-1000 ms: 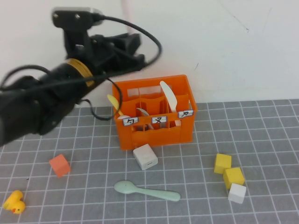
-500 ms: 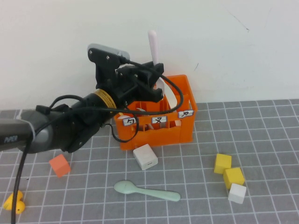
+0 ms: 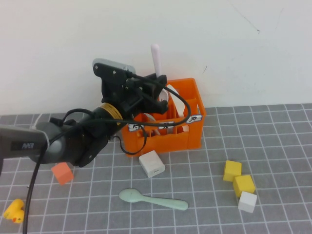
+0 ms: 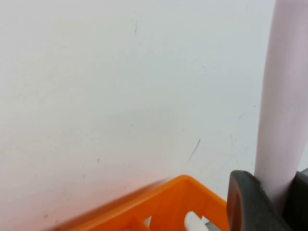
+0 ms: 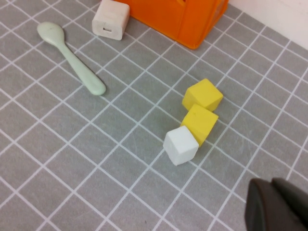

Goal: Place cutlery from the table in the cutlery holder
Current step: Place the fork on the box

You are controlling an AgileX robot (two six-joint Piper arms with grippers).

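Above orange cutlery holder (image 3: 165, 122), pale pink fork (image 3: 156, 60) stands upright, handle up, lower end pinched between fingers (image 4: 248, 202) of left gripper (image 3: 155, 92), jaws narrowed onto it. Holder sits at 12 o'clock on table (image 3: 273, 131); 3 white labels on front, characters not readable. Mint-green spoon (image 3: 153, 199) flat on table at 6 o'clock from holder, white block (image 3: 151, 164) between them. Right gripper (image 5: 276, 207) hovers over table near 2 yellow cubes (image 5: 202, 108) and white cube (image 5: 181, 145); fingers shut, holding nothing.
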